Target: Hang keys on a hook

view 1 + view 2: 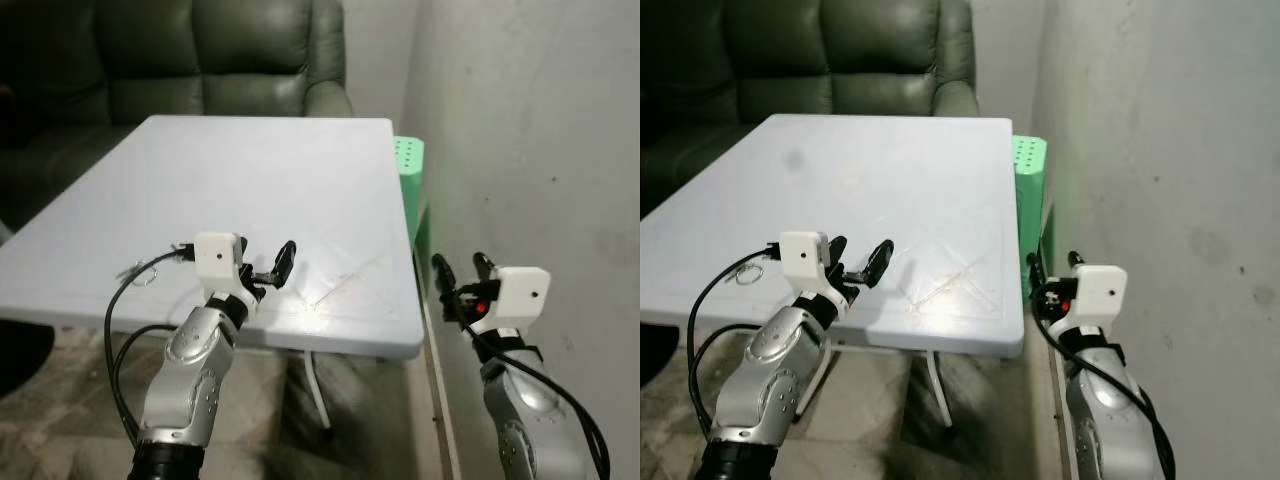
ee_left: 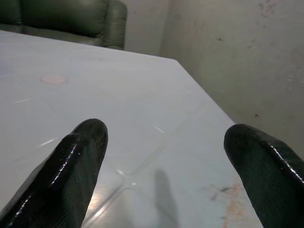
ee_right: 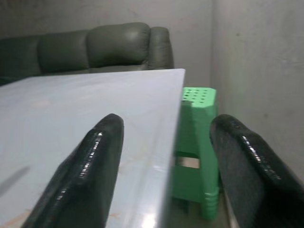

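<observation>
A small metal ring with what looks like keys lies on the white table near its front left edge, too small to make out in detail. My left gripper hovers open just above the table's front edge, to the right of that ring, with nothing between its fingers. In the left wrist view bare tabletop stretches ahead. My right gripper is open and holds nothing, off the table's right front corner, in the gap by the wall. Its fingers point past the table's edge.
A green plastic stool stands between the table's right side and the grey wall. A dark green sofa runs behind the table. Black cables loop beside my left arm. The floor below is tiled.
</observation>
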